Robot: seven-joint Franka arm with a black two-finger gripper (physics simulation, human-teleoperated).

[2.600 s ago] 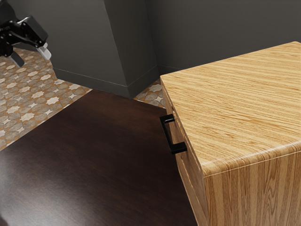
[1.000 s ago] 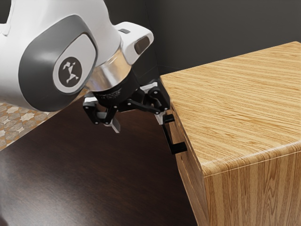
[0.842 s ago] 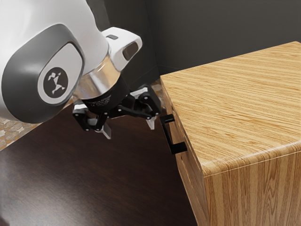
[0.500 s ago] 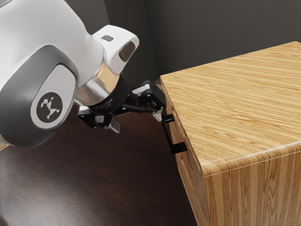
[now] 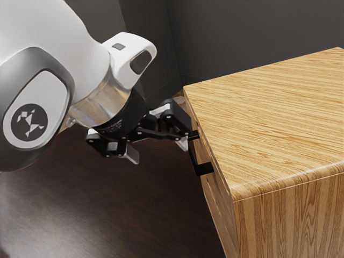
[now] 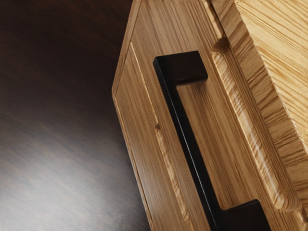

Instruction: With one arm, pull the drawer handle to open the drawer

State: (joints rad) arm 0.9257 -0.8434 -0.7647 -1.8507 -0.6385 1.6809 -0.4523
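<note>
Black handle (image 5: pixel 192 157) sits on the drawer front (image 5: pixel 201 152), on the cabinet face toward the arm, just under the top's lip. The bar runs between two short mounts.

Wrist view looks straight at it: handle (image 6: pixel 188 144) stands off the wood-grain drawer front (image 6: pixel 139 144), both mounts in frame. Drawer isn't pulled out; its front sits in line with the cabinet (image 5: pixel 269 123) face.

Pincer (image 5: pixel 157 148) is spread wide, pinching nothing. One finger (image 5: pixel 181 138) is right at the handle's end nearer the wall, by the cabinet corner; can't tell if it touches. The other finger (image 5: pixel 132 156) hangs well off the handle, over the dark desk (image 5: pixel 97 215). The rest of the bar is exposed.

White arm (image 5: pixel 54 70) comes in from the exterior view's left. Dark grey wall (image 5: pixel 242 32) behind.

Count: one handle, one drawer front, one cabinet, one arm, two fingers.
</note>
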